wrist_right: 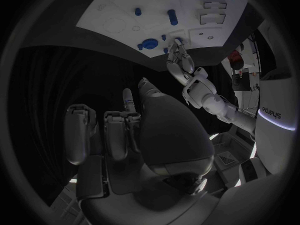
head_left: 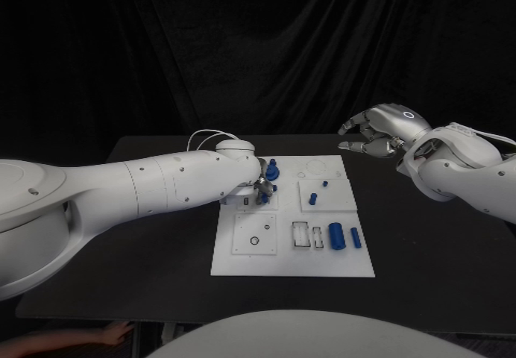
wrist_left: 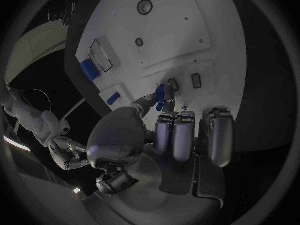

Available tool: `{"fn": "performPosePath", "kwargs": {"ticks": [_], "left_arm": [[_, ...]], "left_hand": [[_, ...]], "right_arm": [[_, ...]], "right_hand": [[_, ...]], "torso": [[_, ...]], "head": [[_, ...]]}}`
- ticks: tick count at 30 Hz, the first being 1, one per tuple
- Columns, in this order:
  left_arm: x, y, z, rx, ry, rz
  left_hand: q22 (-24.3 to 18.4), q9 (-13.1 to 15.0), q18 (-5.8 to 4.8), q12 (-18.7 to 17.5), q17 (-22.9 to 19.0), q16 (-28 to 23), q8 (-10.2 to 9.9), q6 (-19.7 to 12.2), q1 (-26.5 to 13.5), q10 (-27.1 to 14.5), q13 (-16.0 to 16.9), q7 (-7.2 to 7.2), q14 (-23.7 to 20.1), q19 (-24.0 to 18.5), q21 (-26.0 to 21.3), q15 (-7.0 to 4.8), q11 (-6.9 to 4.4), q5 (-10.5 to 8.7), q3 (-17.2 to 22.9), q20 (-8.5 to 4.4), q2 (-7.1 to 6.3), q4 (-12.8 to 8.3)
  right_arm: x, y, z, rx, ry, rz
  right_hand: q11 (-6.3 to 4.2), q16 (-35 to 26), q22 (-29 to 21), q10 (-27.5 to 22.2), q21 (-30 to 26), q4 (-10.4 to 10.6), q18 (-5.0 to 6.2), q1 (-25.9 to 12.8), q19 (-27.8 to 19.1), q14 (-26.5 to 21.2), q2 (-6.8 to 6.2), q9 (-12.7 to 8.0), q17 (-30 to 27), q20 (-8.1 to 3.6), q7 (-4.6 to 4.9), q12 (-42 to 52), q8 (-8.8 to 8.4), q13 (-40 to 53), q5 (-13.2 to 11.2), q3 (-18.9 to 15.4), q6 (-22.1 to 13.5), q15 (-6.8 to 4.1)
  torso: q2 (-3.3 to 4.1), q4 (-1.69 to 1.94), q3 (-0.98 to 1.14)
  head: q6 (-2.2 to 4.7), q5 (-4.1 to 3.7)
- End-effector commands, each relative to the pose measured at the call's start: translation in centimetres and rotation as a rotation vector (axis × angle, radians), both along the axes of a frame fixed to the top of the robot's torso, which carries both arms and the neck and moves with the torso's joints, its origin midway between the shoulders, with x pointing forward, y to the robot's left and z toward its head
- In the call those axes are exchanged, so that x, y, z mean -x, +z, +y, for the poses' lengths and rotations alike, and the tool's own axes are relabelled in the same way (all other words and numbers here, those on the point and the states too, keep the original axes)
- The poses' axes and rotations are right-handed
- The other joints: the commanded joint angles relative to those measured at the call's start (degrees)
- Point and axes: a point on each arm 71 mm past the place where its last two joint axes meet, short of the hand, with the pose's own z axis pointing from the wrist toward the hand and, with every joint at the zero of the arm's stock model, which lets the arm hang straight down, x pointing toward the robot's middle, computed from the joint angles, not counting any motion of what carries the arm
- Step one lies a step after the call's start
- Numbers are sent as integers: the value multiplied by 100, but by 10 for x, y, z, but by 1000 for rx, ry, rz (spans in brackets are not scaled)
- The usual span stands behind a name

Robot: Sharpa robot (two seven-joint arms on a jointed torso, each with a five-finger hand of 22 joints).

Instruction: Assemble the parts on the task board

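Head view: the left hand (head_left: 258, 186) sits over the far-left part of the task board (head_left: 242, 261), its fingers mostly hidden by its own wrist; a round blue part (head_left: 272, 171) lies just beyond them, touching or nearly so. The right hand (head_left: 376, 133) hovers off the board's far right corner, fingers curled in on nothing, well apart from every part, so the left hand is plainly the nearer one

Left wrist view: the left hand (wrist_left: 169, 135) pinches a small blue peg (wrist_left: 160, 97) between thumb and a fingertip, the other fingers folded beside it. The peg's long axis runs roughly along the fingers, its free end toward the board, with two small slots (wrist_left: 196, 80) just ahead of the fingertips

Right wrist view: the right hand (wrist_right: 134, 130) holds nothing, fingers bent in; the board (wrist_right: 119, 5) lies well ahead of them
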Motion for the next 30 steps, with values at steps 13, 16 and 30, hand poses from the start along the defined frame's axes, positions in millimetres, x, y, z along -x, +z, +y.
{"fn": "performPosePath", "kwargs": {"ticks": [13,16,30], "left_arm": [[4,0,12,17,26,-16],[3,0,15,15,33,-17],[3,-4,23,16,55,-20]], "left_hand": [[582,41,-48,20,1509,15,-43,47,-144,595,1506,-16,616,6,-28,-34,-41,12,175,-41,-50,-28],[587,48,-49,20,1509,15,-70,43,-197,595,1506,-9,616,10,-29,-33,-38,-28,233,-41,-58,-22],[584,53,-48,20,1509,15,-80,51,-226,595,1506,-8,616,7,-34,-32,-37,-56,263,-41,-59,-17]], "right_arm": [[1,-2,-4,7,-22,18],[1,-3,-4,7,-22,18],[1,-3,-5,7,-27,19]], "right_hand": [[16,-31,1215,299,-34,-12,40,10,89,480,50,-9,1291,-3,2,-23,-33,1261,46,-6,41,8],[16,-31,1215,299,-34,-12,40,10,89,480,50,-9,1291,-3,2,-23,-33,1261,46,-6,41,8],[16,-31,1215,299,-34,-12,40,10,89,480,50,-9,1291,-3,2,-23,-33,1261,46,-6,41,8]], "torso": [[4,18,-1],[2,22,-3],[-5,12,8]], "head": [[-1,26],[-1,43],[-1,44]]}}
